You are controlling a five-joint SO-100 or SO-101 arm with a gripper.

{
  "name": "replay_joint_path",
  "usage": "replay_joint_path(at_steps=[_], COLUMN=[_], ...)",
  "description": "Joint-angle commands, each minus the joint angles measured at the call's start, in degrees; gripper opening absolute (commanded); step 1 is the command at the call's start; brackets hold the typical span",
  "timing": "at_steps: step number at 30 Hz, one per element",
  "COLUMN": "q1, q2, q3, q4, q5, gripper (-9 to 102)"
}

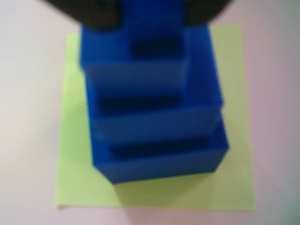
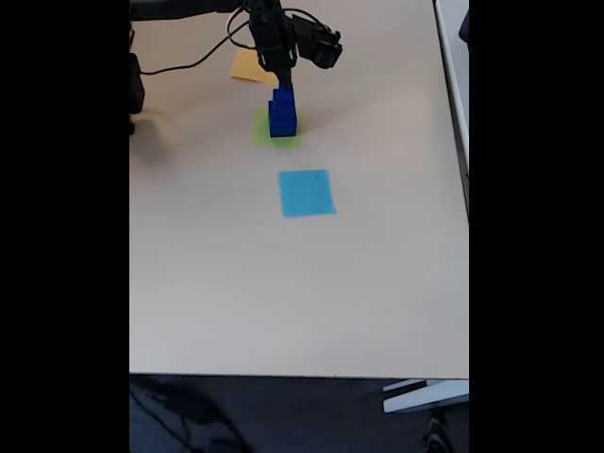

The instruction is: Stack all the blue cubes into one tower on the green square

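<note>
Upright tower of blue cubes [image 1: 154, 117] on green square [image 1: 234, 140], pincer [image 2: 283, 83] closed on the top cube.

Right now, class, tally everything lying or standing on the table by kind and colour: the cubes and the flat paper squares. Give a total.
Blue cubes, stacked as the blurred wrist view shows them: 4
Green square: 1
Light-blue square: 1
Orange-yellow square: 1
Total: 7

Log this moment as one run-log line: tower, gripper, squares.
blue cubes: stacked tower on green square | gripper: at tower top, jaws closed on the top cube | light-blue square: bare | orange-yellow square: bare
</note>
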Motion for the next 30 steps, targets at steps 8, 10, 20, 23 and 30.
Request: replay_joint_path(at_steps=[8,10,20,23,30], q1=[0.5,0.5,0.6,0.6,0.4], q2=[4.9,5.0,5.0,5.1,5.2], q3=[-0.3,-0.3,-0.1,-0.1,-0.1], q4=[-1.0,-1.0,-1.0,-1.0,-1.0], q5=[-0.3,-0.4,-0.2,-0.4,-0.2], gripper=[2,2,5,6,10])
